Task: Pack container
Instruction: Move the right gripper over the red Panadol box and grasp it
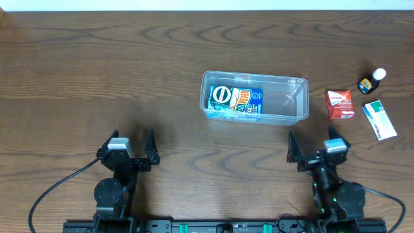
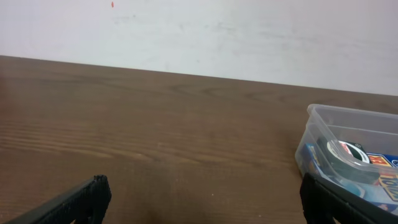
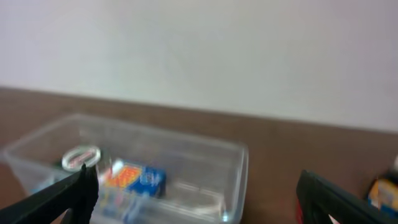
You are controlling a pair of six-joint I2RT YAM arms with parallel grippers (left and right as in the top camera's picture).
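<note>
Overhead, the clear container [image 1: 259, 77] sits on the dark wood table [image 1: 97, 71], a little right of centre, long side running left to right. Its left half holds a blue box [image 1: 249, 103] with orange lettering, lying flat, and a roll of tape [image 1: 221, 96] resting on the box's left end. The right half of the tub is bare plastic.

Off at the container's 3 o'clock, near but not touching, lies a red-and-white box [image 1: 340, 104]. Farther right is a white-and-green box [image 1: 380, 120], and at about 12 o'clock from that one stands a small bottle [image 1: 373, 80] with a white cap.

The left claw [image 1: 132, 137] is near the front edge of the table, its fingers spread as wide as they go and holding nothing. The container lies at its 2 o'clock, well apart. From the left wrist view only the tub's left end shows, at the right edge of the picture, with the tape roll visible through the wall.

The right claw [image 1: 312, 136] is likewise wide open and empty. The container is at its 11 o'clock, near but clear of the fingertips. In the blurred right wrist view the tub fills the lower left, between and beyond the two fingers.
</note>
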